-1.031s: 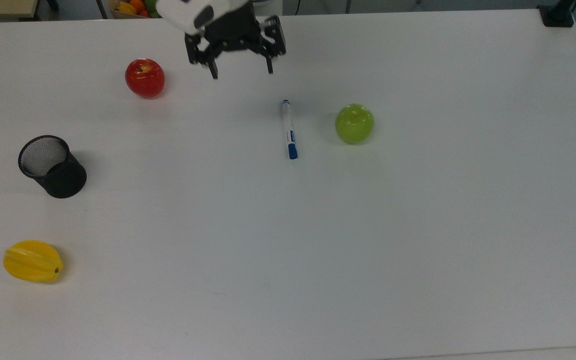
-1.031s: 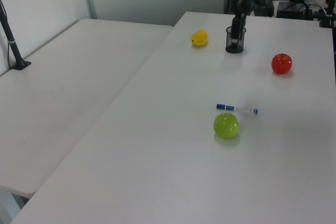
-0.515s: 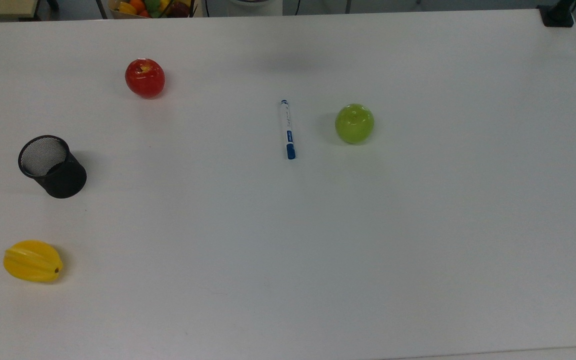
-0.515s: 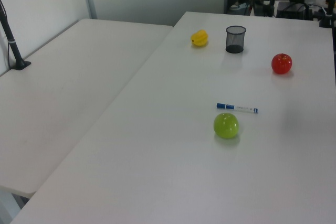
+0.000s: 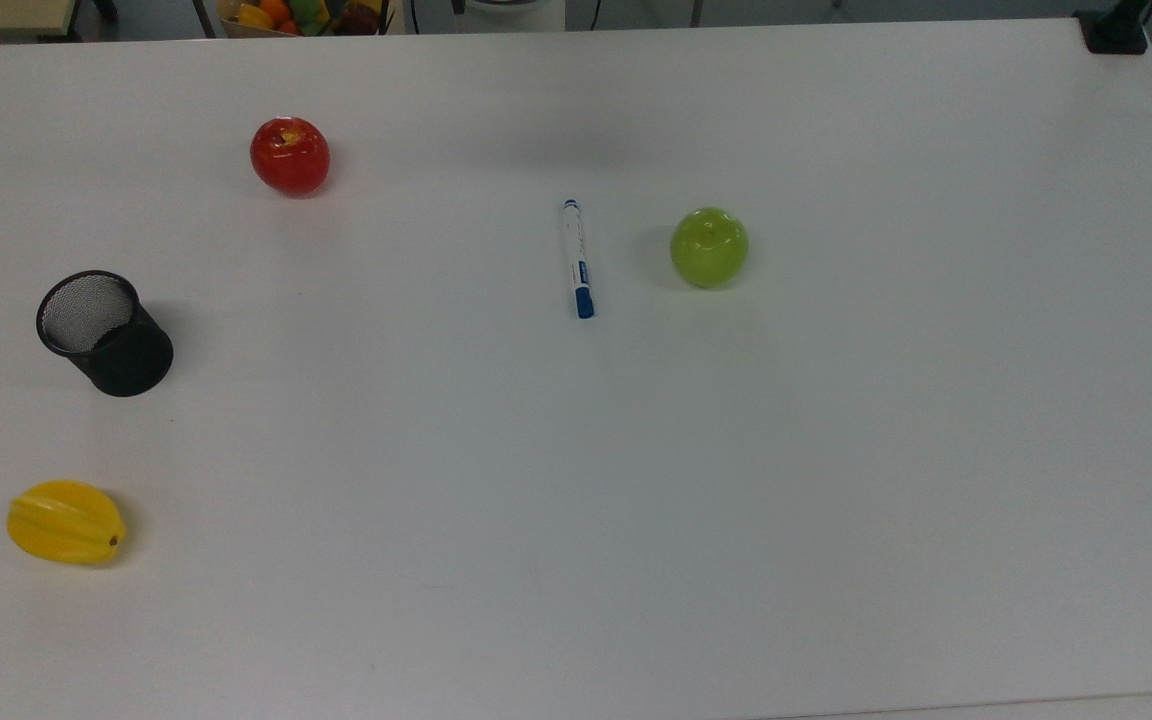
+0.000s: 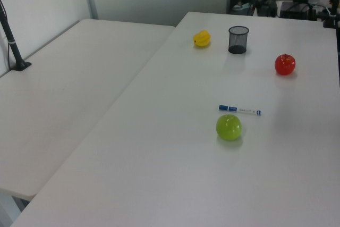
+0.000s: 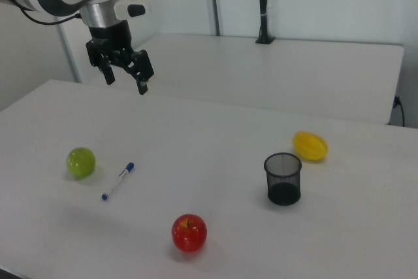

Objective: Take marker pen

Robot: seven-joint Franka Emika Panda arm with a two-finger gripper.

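In the right view, nearest the camera sits the red apple (image 7: 189, 232); a little farther, toward the right view's right, stands the black mesh cup (image 7: 283, 179), with the yellow starfruit (image 7: 309, 146) beyond it; on the right view's left the marker pen (image 7: 118, 180) lies flat on the white table (image 7: 215, 142), blue cap pointing away from the camera, just beside the green apple (image 7: 81, 161) but not touching it; the gripper (image 7: 126, 78) hangs high in the air above the table's near-left part, its two fingers spread wide and holding nothing.

Seen in the top view, the marker pen (image 5: 576, 258) lies lengthwise with the green apple (image 5: 709, 247) near on the top view's right; the risk, as I judge it, is that wide-spread fingers descending across the pen knock the apple and set it rolling, or that a slim round barrel rolls away if one finger touches first; a descent too shallow would close on air, one too deep would press the fingertips into the table.

The pen carries a blue label band; its writing is too small to read.
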